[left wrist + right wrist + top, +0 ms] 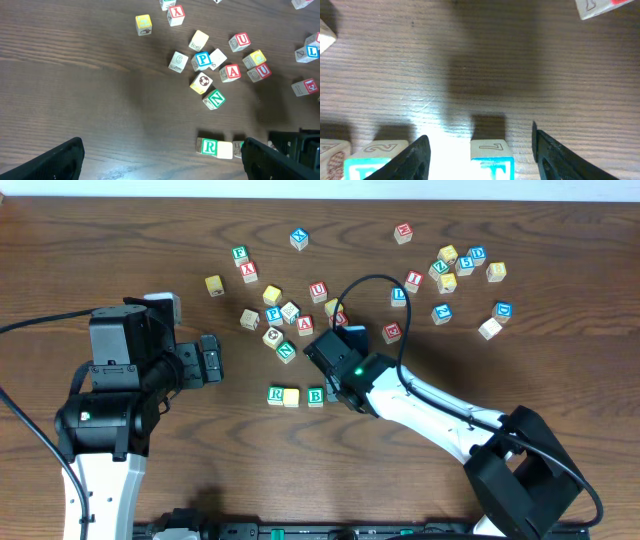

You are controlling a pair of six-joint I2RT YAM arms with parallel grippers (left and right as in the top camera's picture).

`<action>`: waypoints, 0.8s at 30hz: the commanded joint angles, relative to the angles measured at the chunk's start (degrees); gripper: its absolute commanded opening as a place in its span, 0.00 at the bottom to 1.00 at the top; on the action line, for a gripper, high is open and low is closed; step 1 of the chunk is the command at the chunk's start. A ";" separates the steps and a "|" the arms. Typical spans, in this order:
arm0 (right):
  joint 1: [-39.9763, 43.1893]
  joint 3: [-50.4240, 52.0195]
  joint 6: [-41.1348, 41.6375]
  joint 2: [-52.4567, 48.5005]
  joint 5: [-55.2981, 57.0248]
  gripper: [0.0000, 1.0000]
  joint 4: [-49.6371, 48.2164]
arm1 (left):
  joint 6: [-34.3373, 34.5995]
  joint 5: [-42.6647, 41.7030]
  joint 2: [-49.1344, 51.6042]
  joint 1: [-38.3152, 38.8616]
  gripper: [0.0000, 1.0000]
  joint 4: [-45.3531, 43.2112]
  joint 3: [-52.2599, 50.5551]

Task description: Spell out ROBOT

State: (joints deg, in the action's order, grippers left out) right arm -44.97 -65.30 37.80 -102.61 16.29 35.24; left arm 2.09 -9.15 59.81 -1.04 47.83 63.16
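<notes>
A short row lies on the table: the green R cube (276,393) (209,147), a yellow-faced cube (291,396) (225,149) touching it, then the green B cube (315,395). My right gripper (336,388) (479,132) hangs just right of B and is open. A blue-printed cube (492,161) stands on the wood between its fingers (412,160) with a gap on each side; its letter is cut off by the frame edge. In the overhead view the gripper mostly hides that cube. My left gripper (212,360) (162,165) is wide open and empty, left of the row.
Loose cubes are bunched behind the row: green N (286,351), red A (305,325), red U (317,290), blue P (202,59). More lie scattered at the back right, with blue L (399,295) and yellow ones (447,254). A red-printed cube (607,7) is far from the right jaws.
</notes>
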 commanded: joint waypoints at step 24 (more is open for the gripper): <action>25.73 -19.23 -15.96 24.55 5.64 0.99 24.33 | -0.35 -0.72 0.07 -0.28 0.98 0.13 1.20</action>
State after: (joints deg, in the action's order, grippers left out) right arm -21.93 -83.66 26.37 -79.85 22.39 58.59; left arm 2.09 -9.15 59.81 -1.04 47.81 63.16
